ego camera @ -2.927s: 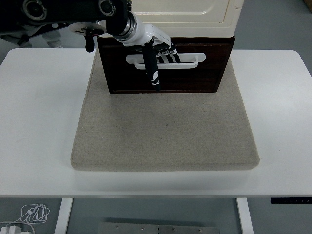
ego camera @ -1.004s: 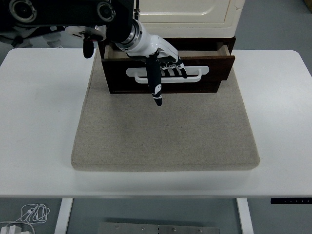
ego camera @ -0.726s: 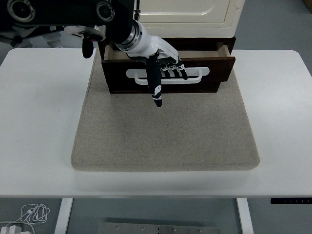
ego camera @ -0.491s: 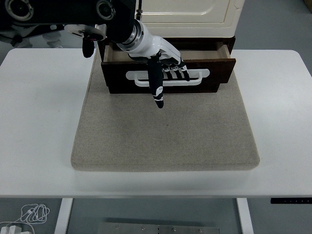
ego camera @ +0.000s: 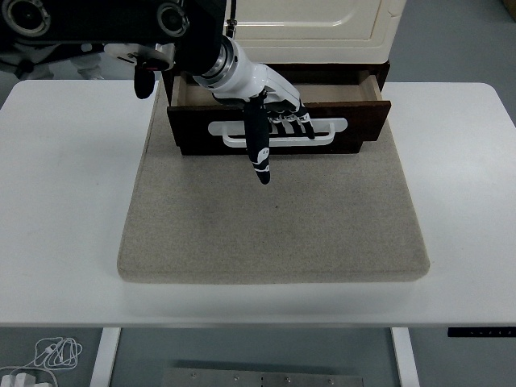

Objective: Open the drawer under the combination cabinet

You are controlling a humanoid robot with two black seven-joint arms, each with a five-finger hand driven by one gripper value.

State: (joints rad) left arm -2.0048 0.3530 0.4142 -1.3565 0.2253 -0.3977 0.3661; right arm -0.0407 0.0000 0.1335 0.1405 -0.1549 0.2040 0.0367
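The dark wooden drawer sits under the cream cabinet at the back of the mat. It is pulled partly out, and its pale inside shows behind the front panel. My left hand comes in from the upper left. Its fingers are hooked over the white handle on the drawer front. The thumb points down in front of the panel. The right arm is out of view.
A beige mat covers the middle of the white table, and the cabinet stands on its far edge. A bundle of white cable lies on the floor at the lower left.
The drawer was closed at first and has slid out toward me. My left hand has moved with the handle, and the gap behind the front panel has widened.
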